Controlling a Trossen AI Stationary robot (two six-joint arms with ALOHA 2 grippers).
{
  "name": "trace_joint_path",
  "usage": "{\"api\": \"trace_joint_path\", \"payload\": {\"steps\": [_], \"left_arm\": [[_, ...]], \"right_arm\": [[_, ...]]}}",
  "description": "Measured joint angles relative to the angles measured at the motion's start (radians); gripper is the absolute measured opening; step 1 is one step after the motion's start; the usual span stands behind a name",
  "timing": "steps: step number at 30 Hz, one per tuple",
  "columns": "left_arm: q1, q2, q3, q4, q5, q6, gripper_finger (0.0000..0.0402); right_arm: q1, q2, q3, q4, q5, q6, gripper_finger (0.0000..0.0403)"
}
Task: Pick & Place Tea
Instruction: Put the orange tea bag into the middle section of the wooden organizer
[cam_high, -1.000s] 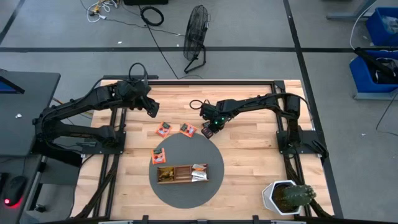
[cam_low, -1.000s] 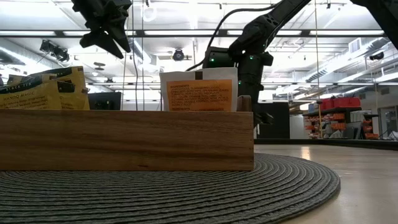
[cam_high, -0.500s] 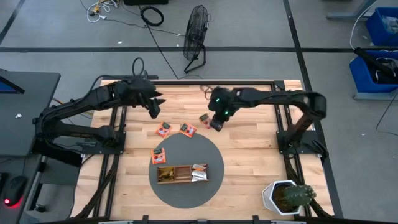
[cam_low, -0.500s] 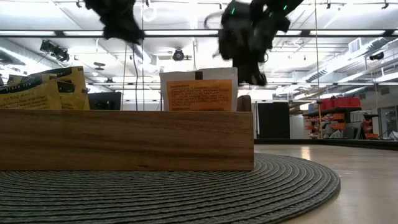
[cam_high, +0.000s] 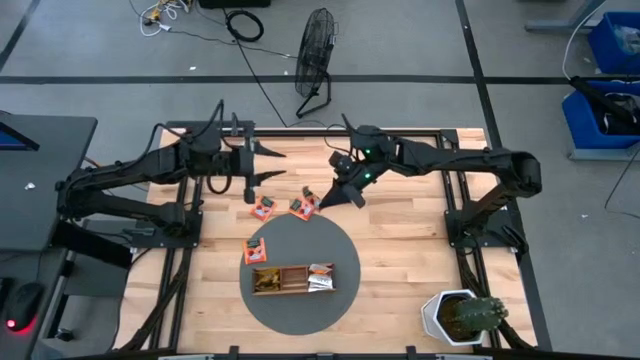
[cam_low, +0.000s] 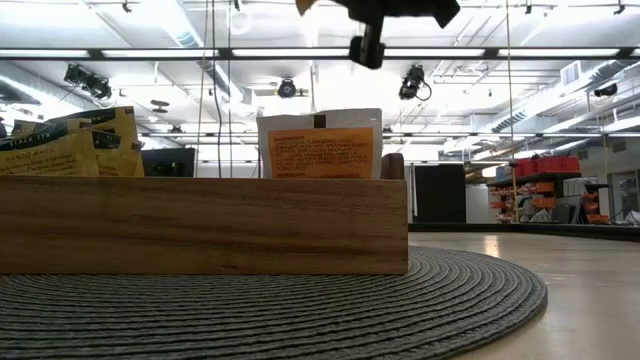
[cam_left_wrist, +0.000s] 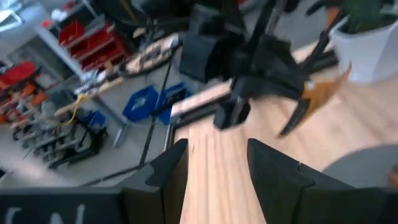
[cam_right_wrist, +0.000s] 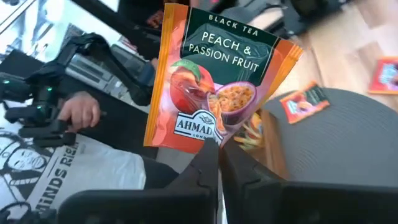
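High view: the right gripper (cam_high: 352, 196) is hovering above the table's far half, fingers pinched on an orange tea sachet (cam_high: 312, 196) that sticks out to the left. The left gripper (cam_high: 278, 165) is hanging over the far left part of the table, fingers spread, holding nothing. Two more orange sachets (cam_high: 263, 208) (cam_high: 302, 208) are lying flat on the wood just beyond the mat's far edge; another (cam_high: 257, 250) is lying on the mat beside the wooden tray (cam_high: 285, 290), which is holding several packets.

Low view: the tray wall (cam_low: 200, 225) is filling the foreground on the woven mat, with a white-and-orange sachet (cam_low: 320, 145) standing upright inside and yellow packets (cam_low: 70, 140) at the other end. An arm's dark parts are showing at the top edge.

Left wrist view: the left fingers (cam_left_wrist: 171, 171) are standing apart; beyond them the right arm is carrying the orange sachet (cam_left_wrist: 323, 93).

Right wrist view: the right fingers (cam_right_wrist: 208, 165) are clamping the bottom edge of the sachet (cam_right_wrist: 214, 87), printed "Black Tea Peach & Passion Fruit". A person's hand (cam_right_wrist: 78, 112) is showing behind.
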Motion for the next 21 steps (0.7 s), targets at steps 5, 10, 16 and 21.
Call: {"api": "trace_joint_path", "payload": {"steps": [5,10,16,21], "left_arm": [[-0.007,0.037,0.000,0.009,0.162,-0.074,0.0170],[-0.027,0.094,0.000,0.062,0.295,-0.132,0.0170],[-0.058,0.156,0.000,0.147,0.302,-0.128,0.0170],[-0.061,0.192,0.000,0.188,0.307,-0.137,0.0170]], "right_arm": [[0.026,0.000,0.002,0.071,0.004,0.023,0.0000],[0.029,0.000,0.002,0.091,-0.006,0.056,0.0000],[0.030,0.000,0.002,0.094,-0.030,0.093,0.0000],[0.043,0.000,0.002,0.093,-0.031,0.108,0.0000]]}}
